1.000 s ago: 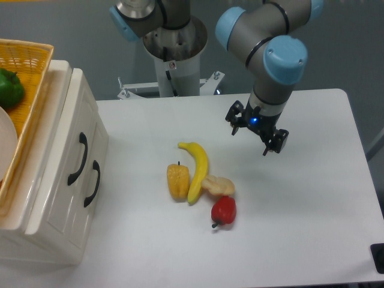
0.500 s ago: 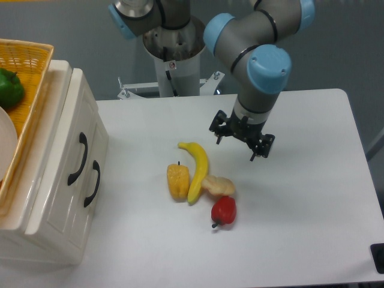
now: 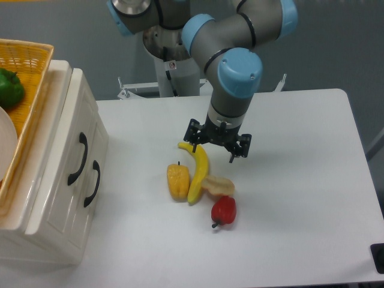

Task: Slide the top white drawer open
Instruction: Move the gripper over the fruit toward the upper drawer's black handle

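Note:
The top white drawer (image 3: 71, 141) sits flush and shut in the cream cabinet at the left, its black curved handle (image 3: 78, 158) facing right. Just below it is the lower drawer front with its own black handle (image 3: 93, 183). My gripper (image 3: 212, 152) hangs open over the middle of the table, pointing down above the upper end of a banana, well to the right of the cabinet. Nothing is between its fingers (image 3: 193, 146).
A banana (image 3: 198, 170), a yellow pepper (image 3: 177, 181), a beige piece of food (image 3: 219, 186) and a red pepper (image 3: 224, 210) lie together mid-table. A yellow wicker basket (image 3: 30, 78) holding a green pepper (image 3: 9, 87) rests on the cabinet top. The robot base (image 3: 175, 54) stands at the back.
The arm has swung left across the table, bringing the open gripper from the right of the food to above the banana's top end. The drawers have not moved.

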{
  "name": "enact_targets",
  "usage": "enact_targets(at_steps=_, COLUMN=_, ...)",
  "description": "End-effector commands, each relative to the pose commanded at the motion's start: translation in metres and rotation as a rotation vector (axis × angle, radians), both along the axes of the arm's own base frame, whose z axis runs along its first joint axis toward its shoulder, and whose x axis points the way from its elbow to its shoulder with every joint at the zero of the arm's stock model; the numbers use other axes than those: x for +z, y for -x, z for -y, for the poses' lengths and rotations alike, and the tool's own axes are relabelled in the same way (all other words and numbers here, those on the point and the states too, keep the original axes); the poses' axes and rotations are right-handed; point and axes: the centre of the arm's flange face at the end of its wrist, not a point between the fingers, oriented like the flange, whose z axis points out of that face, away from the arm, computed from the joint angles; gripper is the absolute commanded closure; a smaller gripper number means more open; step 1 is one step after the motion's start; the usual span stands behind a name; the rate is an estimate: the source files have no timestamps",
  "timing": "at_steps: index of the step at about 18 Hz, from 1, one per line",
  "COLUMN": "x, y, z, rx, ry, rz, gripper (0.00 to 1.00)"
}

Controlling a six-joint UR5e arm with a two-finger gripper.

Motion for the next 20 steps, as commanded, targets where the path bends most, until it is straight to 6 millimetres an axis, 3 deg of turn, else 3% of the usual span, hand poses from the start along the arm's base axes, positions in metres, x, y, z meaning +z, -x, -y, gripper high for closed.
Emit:
enact_targets(at_steps=13, x=0.033, y=-0.08, z=-0.06, rx=0.102, ry=-0.061, rz=0.09, gripper=0.0)
enact_targets(at_steps=20, x=0.033, y=-0.105, z=-0.073, rx=0.139, ry=-0.071, rz=0.154, gripper=0.0)
